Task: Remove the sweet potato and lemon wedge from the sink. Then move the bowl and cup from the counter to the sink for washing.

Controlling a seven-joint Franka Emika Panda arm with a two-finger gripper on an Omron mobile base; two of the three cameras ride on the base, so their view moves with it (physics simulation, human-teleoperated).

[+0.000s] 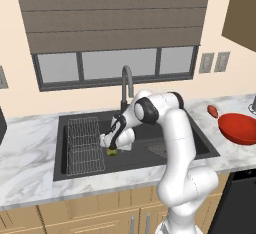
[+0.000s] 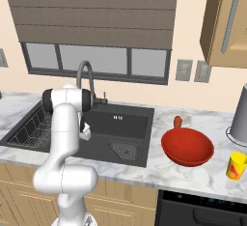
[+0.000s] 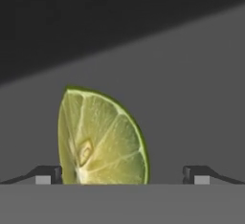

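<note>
My gripper [image 1: 112, 147] reaches down into the dark sink [image 1: 200, 140], open, right over the yellow-green lemon wedge [image 1: 112, 152]. In the hand view the lemon wedge [image 3: 103, 139] stands on the basin floor between the two fingertips [image 3: 50, 174], closer to the left one, and my gripper [image 3: 123, 175] is not touching it. The small orange-red sweet potato [image 2: 178, 121] lies on the counter right of the sink [image 2: 125, 123], just behind the wide red bowl [image 2: 187, 147]. The yellow cup [image 2: 237, 165] stands on the counter further right. The left base view also has the sweet potato [image 1: 212, 110] and bowl [image 1: 239, 128].
A wire rack [image 1: 85, 145] fills the sink's left part and a drain grate [image 1: 157, 149] sits at its front right. The dark arched faucet [image 1: 127, 85] rises behind the basin. A tall grey container [image 2: 241, 114] stands at the far right under a wall cabinet [image 2: 226, 22].
</note>
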